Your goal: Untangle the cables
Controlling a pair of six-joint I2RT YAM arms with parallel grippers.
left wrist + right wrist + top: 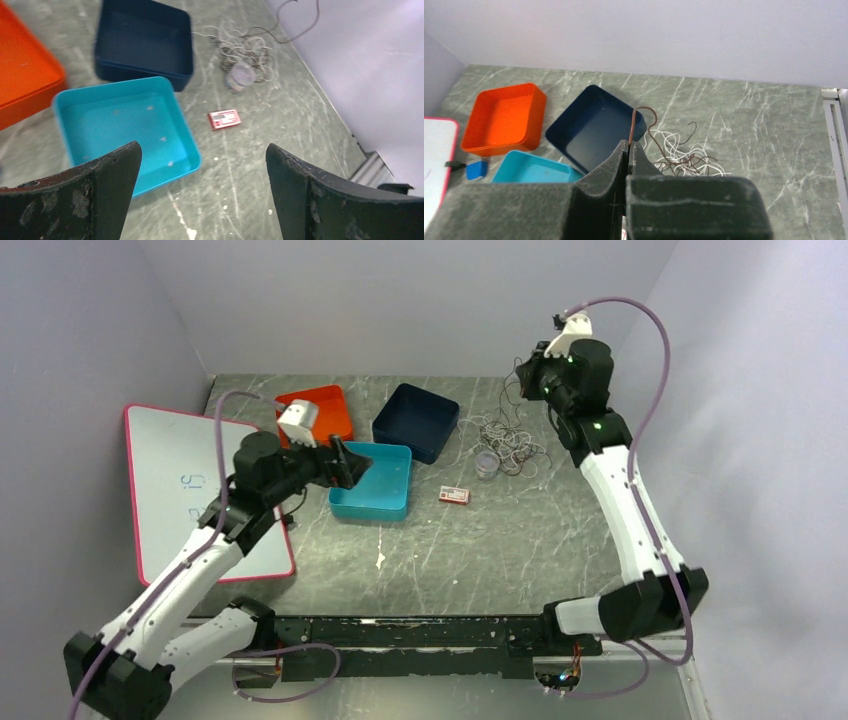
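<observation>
The cables [508,443] lie in a loose tangle of whitish and dark thin wires on the marble table, right of the navy tray. My right gripper [524,376] hangs raised above the tangle. It is shut on one dark brown cable [633,124], which rises from the fingertips, curls over and drops into the pile [684,161]. My left gripper [350,462] hovers over the left rim of the teal tray, wide open with nothing between its fingers [116,172]. In the left wrist view the tangle [246,49] lies far ahead.
An orange tray [322,412], a navy tray [415,421] and a teal tray [377,483] sit mid-table. A small clear round container [486,463] touches the tangle, with a small red box [454,495] nearby. A pink-edged whiteboard [185,485] lies at the left.
</observation>
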